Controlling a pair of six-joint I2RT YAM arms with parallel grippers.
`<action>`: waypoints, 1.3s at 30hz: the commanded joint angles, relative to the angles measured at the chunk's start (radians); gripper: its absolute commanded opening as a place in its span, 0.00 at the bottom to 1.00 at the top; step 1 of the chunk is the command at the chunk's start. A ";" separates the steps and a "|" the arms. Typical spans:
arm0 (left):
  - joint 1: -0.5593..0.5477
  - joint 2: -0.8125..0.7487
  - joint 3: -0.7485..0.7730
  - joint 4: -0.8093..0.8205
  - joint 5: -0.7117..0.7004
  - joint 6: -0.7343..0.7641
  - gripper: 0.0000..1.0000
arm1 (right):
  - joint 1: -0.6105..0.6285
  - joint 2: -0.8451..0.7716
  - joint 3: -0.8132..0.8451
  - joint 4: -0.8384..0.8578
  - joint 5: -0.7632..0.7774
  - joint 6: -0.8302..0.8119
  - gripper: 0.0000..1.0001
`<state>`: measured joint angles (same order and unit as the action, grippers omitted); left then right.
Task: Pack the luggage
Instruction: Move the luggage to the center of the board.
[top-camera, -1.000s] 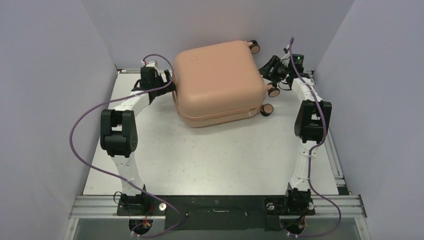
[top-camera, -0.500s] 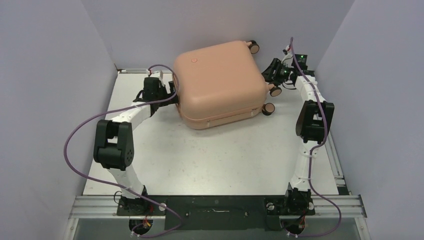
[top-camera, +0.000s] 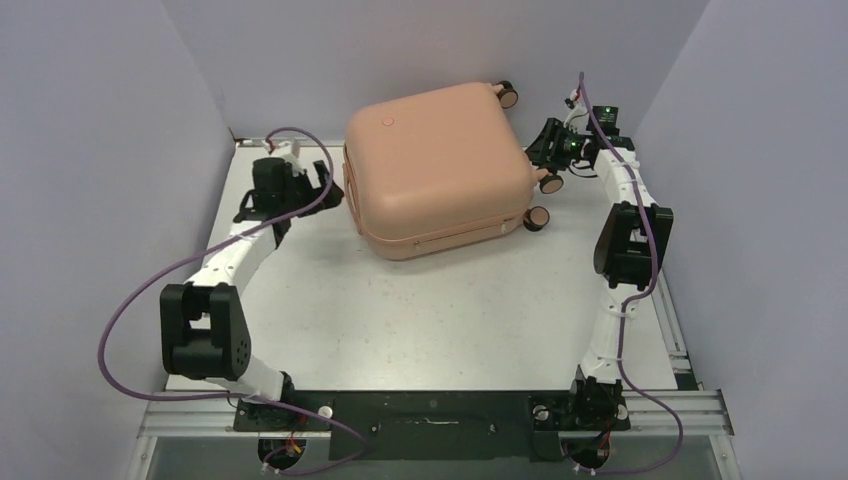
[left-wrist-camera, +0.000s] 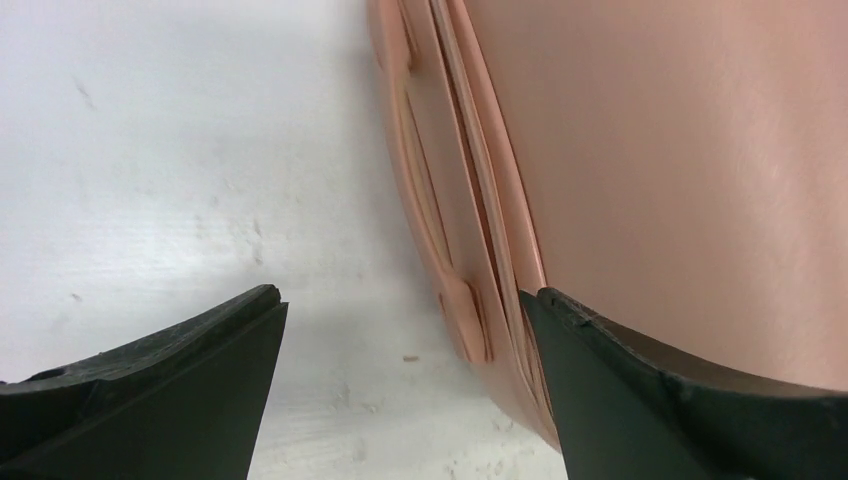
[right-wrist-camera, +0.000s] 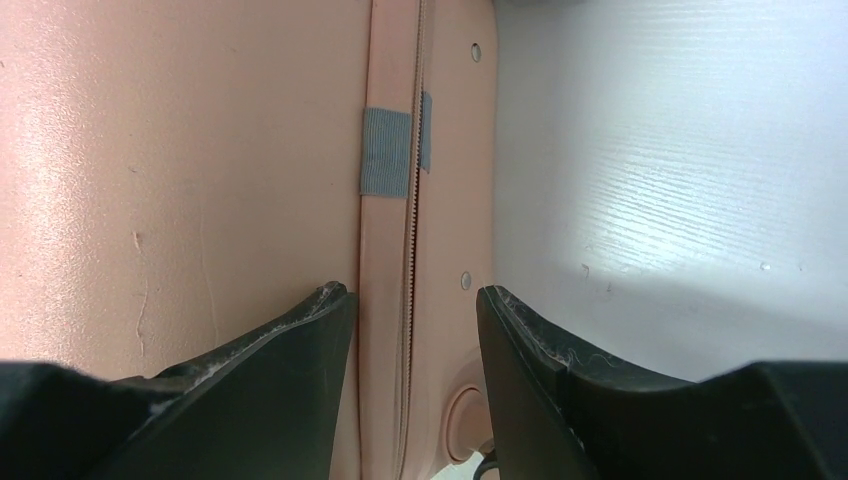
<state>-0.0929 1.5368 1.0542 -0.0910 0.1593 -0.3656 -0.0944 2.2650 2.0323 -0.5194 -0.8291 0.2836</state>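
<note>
So, left side first: left gripper (top-camera: 328, 186) sits just beside the left flank of the luggage (top-camera: 435, 160), jaws spread wide and holding nothing; in the left wrist view the shell's seam ridge (left-wrist-camera: 470, 250) runs up between the fingertips. The luggage lies flat and shut at the far middle of the table (top-camera: 420, 310), logo dot (top-camera: 388, 120) up, caster wheels (top-camera: 548, 183) pointing right. On that wheel side is the right gripper (top-camera: 548, 150), jaws about half spread and pinching nothing that I can see – in the right wrist view they frame the zipper (right-wrist-camera: 410, 240) and its band, with a grey fabric tab (right-wrist-camera: 385, 152) across the seam further up. My read: the step is working that seam, either opening or finishing the close; I can't tell which, and no zipper pull is visible. To do it well, the left arm should brace the shell so it doesn't skid, and the right should stay centred on the zipper line and close on the band, not the shell. The shell is smooth, slightly glossy hard plastic, salmon-pink, with rounded corners – poor purchase. The table is matte white and lightly scuffed.
</note>
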 joint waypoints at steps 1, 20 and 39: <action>0.133 -0.011 0.100 0.055 0.111 -0.063 0.96 | 0.027 -0.087 0.022 -0.068 -0.113 -0.030 0.50; 0.035 0.422 0.287 0.017 0.101 -0.094 0.96 | 0.021 -0.152 -0.037 -0.048 -0.124 -0.064 0.51; 0.030 0.317 0.141 -0.160 -0.027 -0.015 0.40 | 0.022 -0.376 -0.247 -0.221 -0.051 -0.463 0.54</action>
<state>-0.0891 1.9312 1.2724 -0.1085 0.2012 -0.4141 -0.0994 2.0968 1.8896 -0.5892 -0.8249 0.0628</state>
